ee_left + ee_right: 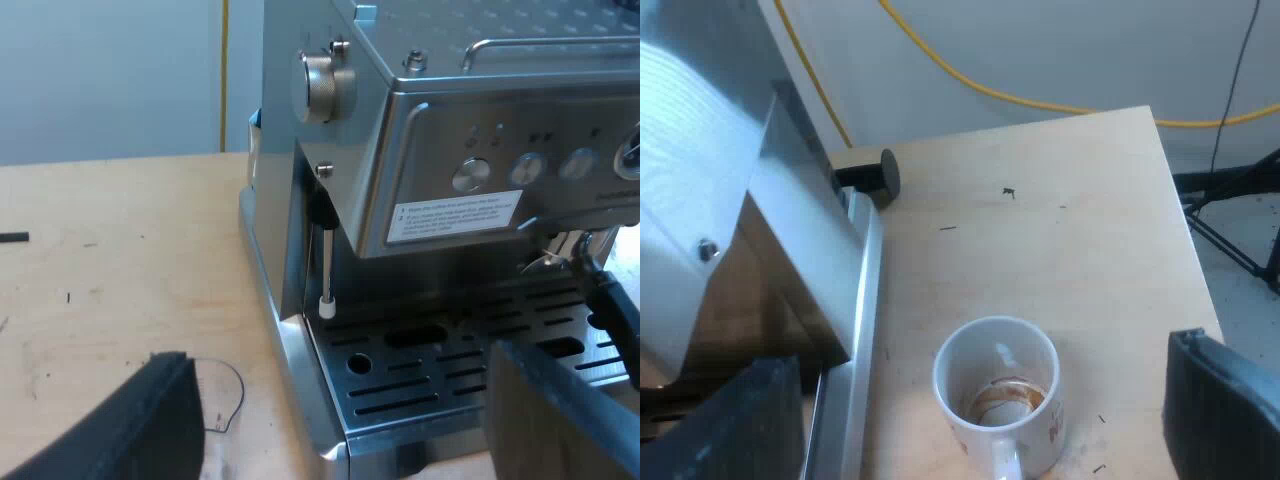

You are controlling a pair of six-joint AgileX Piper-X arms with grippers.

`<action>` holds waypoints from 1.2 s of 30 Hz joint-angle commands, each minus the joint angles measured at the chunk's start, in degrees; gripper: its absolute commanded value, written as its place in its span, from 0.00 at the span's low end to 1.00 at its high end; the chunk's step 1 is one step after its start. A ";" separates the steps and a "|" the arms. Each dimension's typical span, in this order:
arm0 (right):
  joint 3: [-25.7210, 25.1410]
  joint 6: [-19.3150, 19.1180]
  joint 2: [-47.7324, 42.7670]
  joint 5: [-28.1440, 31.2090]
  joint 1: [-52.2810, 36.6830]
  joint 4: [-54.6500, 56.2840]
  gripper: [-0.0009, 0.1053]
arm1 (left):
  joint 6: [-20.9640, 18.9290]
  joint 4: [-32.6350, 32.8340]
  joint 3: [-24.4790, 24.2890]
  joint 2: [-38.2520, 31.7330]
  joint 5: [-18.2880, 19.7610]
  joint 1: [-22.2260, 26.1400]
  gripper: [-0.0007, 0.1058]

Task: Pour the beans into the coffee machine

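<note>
Espresso machine [450, 130] stands on the surface [100, 250], left pincer [337, 385] spread empty before its drip tray [440, 350]. Right pincer [975, 385], also spread empty, hovers over a stained mug [996, 400] beside the machine's base.

The espresso machine [450, 130] walled off the way ahead of the left gripper [335, 355]; its steam wand [327, 270] hung over the drip tray [430, 370], and a dark handle [612, 305] jutted from the front, crowding the gap under the panel; bare table [120, 250] lay open beside the machine. Below the right gripper [978, 352] a mug [980, 362] stood near the machine's side wall; a black round knob [878, 172] sat further along that wall; the table beyond them lay free.
</note>
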 commanded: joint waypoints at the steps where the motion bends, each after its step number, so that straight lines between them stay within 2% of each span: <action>1: -0.63 -2.22 -1.73 -0.97 -0.23 1.19 0.75 | -0.22 -0.24 -0.34 -1.62 0.25 0.08 0.59; 5: -0.63 -10.00 -5.33 -0.32 -0.23 3.67 0.75 | -0.22 -0.24 -0.34 -4.75 0.25 0.08 0.59; 12: 0.06 -9.46 -12.48 0.17 -0.23 4.05 0.75 | -0.22 -0.24 -0.34 -10.46 0.25 0.08 0.59; 19: 3.06 -6.92 -19.36 -0.06 -0.23 4.05 0.75 | -0.22 -0.24 -0.34 -18.03 0.25 0.08 0.59; 24: 5.12 -6.89 -24.12 -0.06 -0.23 3.28 0.75 | -0.22 -0.24 -0.34 -22.83 0.25 0.08 0.59; 26: 6.44 -6.89 -27.06 -0.06 -0.23 2.46 0.75 | -0.22 -0.24 -0.34 -25.45 -1.09 0.08 0.59; 30: 8.64 -6.89 -32.35 -0.06 -0.23 1.51 0.75 | -0.22 0.12 -0.45 -28.87 -6.97 0.08 0.59; 36: 10.78 -4.78 -39.00 -0.06 -0.23 1.51 0.75 | -0.22 6.21 -1.33 -28.60 -7.43 0.08 0.59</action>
